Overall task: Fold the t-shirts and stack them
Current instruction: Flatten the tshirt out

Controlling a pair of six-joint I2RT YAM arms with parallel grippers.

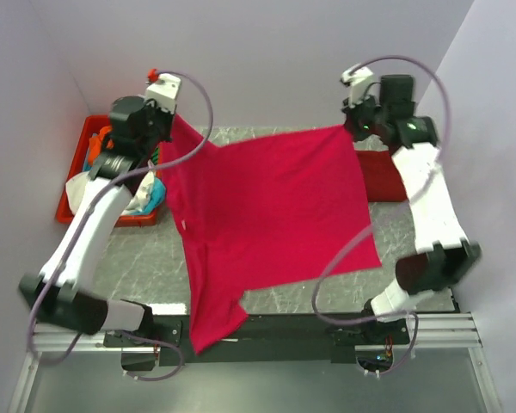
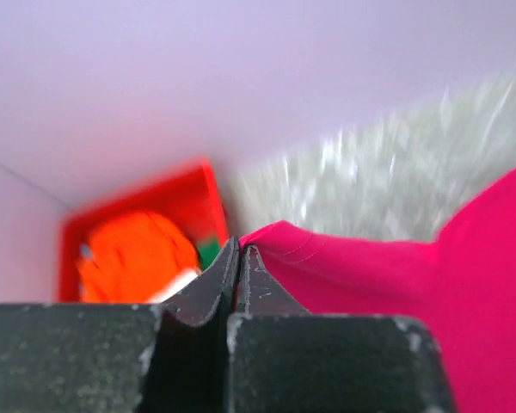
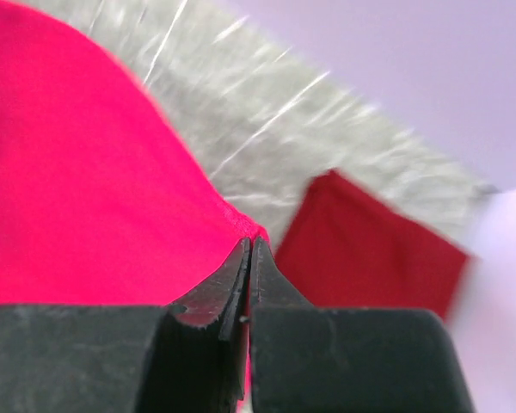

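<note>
A bright pink-red t-shirt (image 1: 271, 215) hangs spread between my two grippers above the table, its lower end draping over the front edge. My left gripper (image 1: 174, 120) is shut on the shirt's far left corner (image 2: 279, 237); my right gripper (image 1: 351, 129) is shut on its far right corner (image 3: 241, 225). A folded darker red t-shirt (image 1: 383, 175) lies on the table at the right, partly behind the raised shirt; it also shows in the right wrist view (image 3: 370, 249). An orange t-shirt (image 2: 133, 254) lies in the tray, with white and teal cloth (image 1: 146, 196) beside it.
A red plastic tray (image 1: 73, 176) stands at the far left against the wall, holding the loose shirts. The marble tabletop (image 1: 146, 258) shows bare at the left and front right. Lilac walls close in the back and both sides.
</note>
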